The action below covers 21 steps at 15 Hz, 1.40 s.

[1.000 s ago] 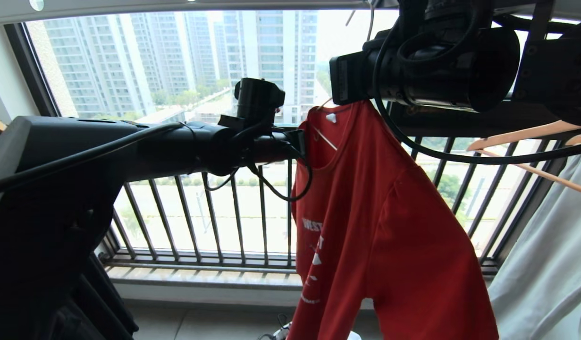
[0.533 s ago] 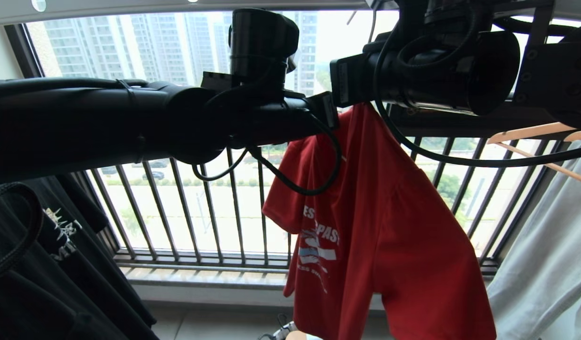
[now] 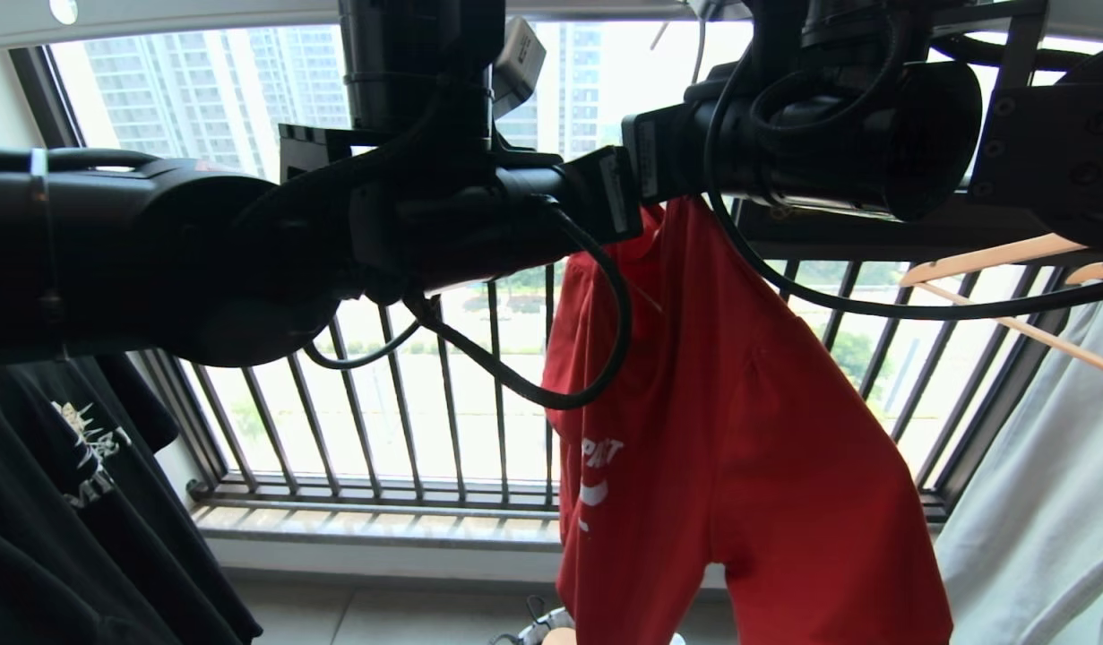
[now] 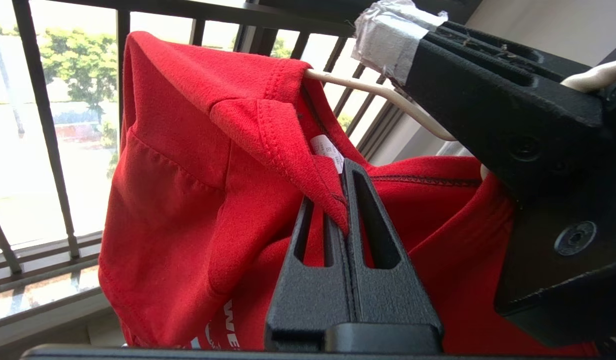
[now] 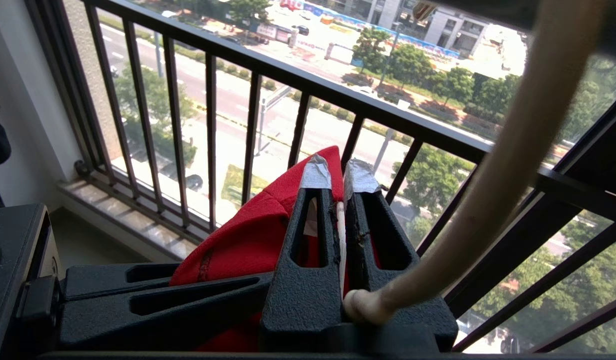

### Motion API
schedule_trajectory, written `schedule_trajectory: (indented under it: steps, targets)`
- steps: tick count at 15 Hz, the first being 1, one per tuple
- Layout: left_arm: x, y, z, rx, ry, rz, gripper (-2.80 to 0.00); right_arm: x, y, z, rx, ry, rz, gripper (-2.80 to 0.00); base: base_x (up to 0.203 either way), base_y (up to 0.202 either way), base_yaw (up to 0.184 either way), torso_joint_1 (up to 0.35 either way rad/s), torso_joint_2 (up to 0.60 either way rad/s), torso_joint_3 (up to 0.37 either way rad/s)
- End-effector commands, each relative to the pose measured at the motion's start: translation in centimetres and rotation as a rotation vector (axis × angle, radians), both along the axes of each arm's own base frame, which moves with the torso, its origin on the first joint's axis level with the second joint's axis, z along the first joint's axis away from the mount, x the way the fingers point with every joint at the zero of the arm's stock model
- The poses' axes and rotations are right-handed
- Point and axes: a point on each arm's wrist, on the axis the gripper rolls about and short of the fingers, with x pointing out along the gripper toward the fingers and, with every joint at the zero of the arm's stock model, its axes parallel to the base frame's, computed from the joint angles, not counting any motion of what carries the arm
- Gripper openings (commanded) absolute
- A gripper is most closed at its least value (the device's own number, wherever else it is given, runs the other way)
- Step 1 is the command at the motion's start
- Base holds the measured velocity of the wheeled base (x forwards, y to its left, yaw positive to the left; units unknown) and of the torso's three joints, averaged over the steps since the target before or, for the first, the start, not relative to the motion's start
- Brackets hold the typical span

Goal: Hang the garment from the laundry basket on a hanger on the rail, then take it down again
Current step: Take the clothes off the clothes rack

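Note:
The red garment (image 3: 739,430) hangs below my two wrists in the head view, its near shoulder bunched up. My left gripper (image 4: 335,200) is shut on the collar hem beside the white neck label (image 4: 328,150). One off-white arm of the hanger (image 4: 378,95) runs out of the neck opening to my right gripper (image 5: 339,175), which is shut on that wire. The left gripper's fingers (image 5: 152,300) lie just beside it. The hanger's hook (image 3: 700,45) rises toward the pale rail (image 3: 202,18); where it ends is hidden. The laundry basket's rim (image 3: 538,627) peeks out at the bottom edge.
A black railing with vertical bars (image 3: 399,403) closes off the window right behind the garment. Wooden hangers (image 3: 990,260) and a pale grey garment (image 3: 1035,511) hang at the right. A black printed shirt (image 3: 76,502) hangs at the left.
My left arm has swung up and to the right, to just beside the right wrist. The garment's near shoulder has been lifted and bunched. The right arm has stayed still.

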Motion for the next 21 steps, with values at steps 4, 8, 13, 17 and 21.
schedule_trajectory:
  steps: [4, 8, 13, 17, 21]
  targets:
    - [-0.5, 0.9, -0.1, 0.003, 0.01, 0.011, -2.8, 0.0, 0.0, 0.0, -0.002, -0.001, -0.002, -2.8, 0.0, 0.0, 0.0, 0.0, 0.0, 0.0]
    - [-0.9, 1.2, -0.4, 0.015, 0.02, 0.008, -2.8, -0.1, -0.2, 0.3, 0.003, -0.007, -0.004, -2.8, 0.0, 0.0, 0.0, 0.0, 0.0, 0.0]
    - [-2.2, 2.2, 0.2, 0.002, 0.011, -0.042, -2.8, 0.0, -0.1, 0.1, 0.001, -0.002, -0.003, -2.8, 0.0, 0.0, 0.0, 0.0, 0.0, 0.0]
    - [-3.6, 3.2, 0.5, -0.008, 0.013, -0.16, -2.8, 0.0, 0.0, 0.1, 0.001, -0.001, -0.002, -2.8, 0.0, 0.0, 0.0, 0.0, 0.0, 0.0]
    - [-3.7, 3.3, 0.4, -0.006, 0.016, -0.171, -2.8, -0.1, -0.1, 0.2, 0.002, -0.004, -0.002, -2.8, 0.0, 0.0, 0.0, 0.0, 0.0, 0.0]
